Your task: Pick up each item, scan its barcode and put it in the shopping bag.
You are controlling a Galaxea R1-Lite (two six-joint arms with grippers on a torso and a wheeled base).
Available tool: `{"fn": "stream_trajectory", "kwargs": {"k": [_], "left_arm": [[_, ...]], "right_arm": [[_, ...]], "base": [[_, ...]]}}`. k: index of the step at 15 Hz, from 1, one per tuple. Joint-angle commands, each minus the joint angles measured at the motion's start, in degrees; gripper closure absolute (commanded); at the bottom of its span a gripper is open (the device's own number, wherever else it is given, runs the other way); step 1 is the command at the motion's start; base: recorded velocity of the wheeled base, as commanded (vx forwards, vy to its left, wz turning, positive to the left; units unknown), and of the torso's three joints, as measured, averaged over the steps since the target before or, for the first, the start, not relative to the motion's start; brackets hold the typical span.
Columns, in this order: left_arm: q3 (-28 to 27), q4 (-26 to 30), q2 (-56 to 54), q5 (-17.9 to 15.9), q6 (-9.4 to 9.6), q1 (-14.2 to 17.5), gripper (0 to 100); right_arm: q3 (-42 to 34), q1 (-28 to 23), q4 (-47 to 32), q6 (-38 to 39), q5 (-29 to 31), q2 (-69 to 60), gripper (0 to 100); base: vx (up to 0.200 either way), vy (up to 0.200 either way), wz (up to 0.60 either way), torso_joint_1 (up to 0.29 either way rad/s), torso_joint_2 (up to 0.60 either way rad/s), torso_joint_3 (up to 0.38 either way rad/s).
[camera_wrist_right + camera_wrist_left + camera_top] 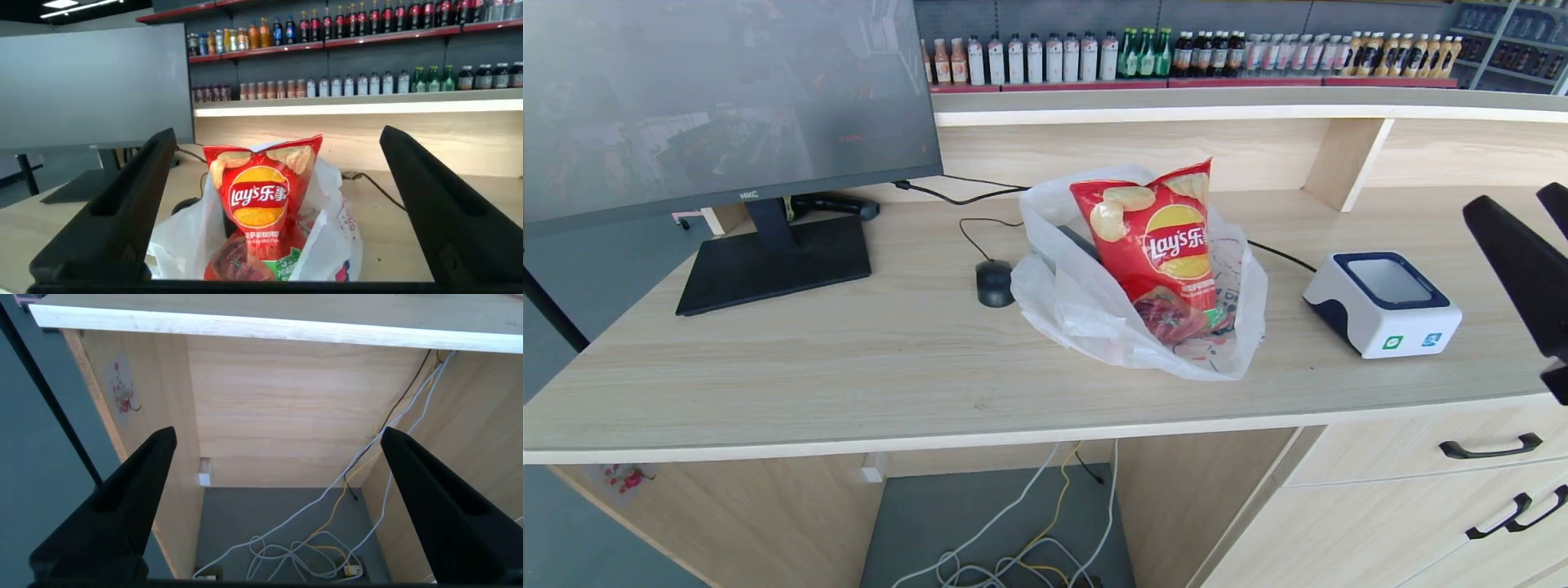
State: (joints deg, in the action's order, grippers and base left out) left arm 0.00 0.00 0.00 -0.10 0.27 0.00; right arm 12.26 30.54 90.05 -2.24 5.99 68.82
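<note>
A red bag of chips [1168,245] stands upright inside a white plastic shopping bag [1094,310] in the middle of the wooden counter; the chip bag [257,204] also faces the right wrist camera. A white and dark blue barcode scanner [1380,302] sits to the right of the bag. My right gripper [1535,237] hovers open at the far right, beyond the scanner and above the counter, with nothing between its fingers [122,212]. My left gripper [278,506] is held open in front of the counter, pointing toward the recess.
A monitor [727,98] on a black stand occupies the counter's left, with a mouse [994,282] and cable beside the bag. A raised ledge [1258,106] runs along the back. Drawers [1462,490] with black handles lie below at right. Cables [302,539] hang under the counter.
</note>
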Motion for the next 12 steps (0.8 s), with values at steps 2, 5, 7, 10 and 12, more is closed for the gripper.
{"fn": "stream_trajectory", "kwargs": {"k": [2, 5, 7, 10, 12], "left_arm": [[0.00, 0.00, 0.00, 0.01, 0.00, 0.00, 0], [0.00, 0.00, 0.00, 0.10, 0.00, 0.00, 0], [0.00, 0.00, 0.00, 0.01, 0.00, 0.00, 0], [0.00, 0.00, 0.00, 0.01, 0.00, 0.00, 0], [0.00, 0.00, 0.00, 0.01, 0.00, 0.00, 0]], "right_arm": [[-12.09, -1.53, -3.57, 1.63, 1.57, -22.76, 0], [-12.00, -0.92, -30.64, 1.89, 0.69, -37.70, 0], [-11.12, 0.84, -48.66, 1.10, -0.36, -47.11, 0], [-12.09, 1.37, -61.66, -1.27, -0.54, -53.79, 0], [-12.09, 3.12, -71.33, -3.21, -1.06, -58.88, 0]], "base": [[0.000, 0.000, 0.00, 0.000, 0.00, 0.000], [0.000, 0.000, 0.00, 0.000, 0.00, 0.000], [0.000, 0.000, 0.00, 0.000, 0.00, 0.000], [0.000, 0.000, 0.00, 0.000, 0.00, 0.000], [0.000, 0.000, 0.00, 0.000, 0.00, 0.000]]}}
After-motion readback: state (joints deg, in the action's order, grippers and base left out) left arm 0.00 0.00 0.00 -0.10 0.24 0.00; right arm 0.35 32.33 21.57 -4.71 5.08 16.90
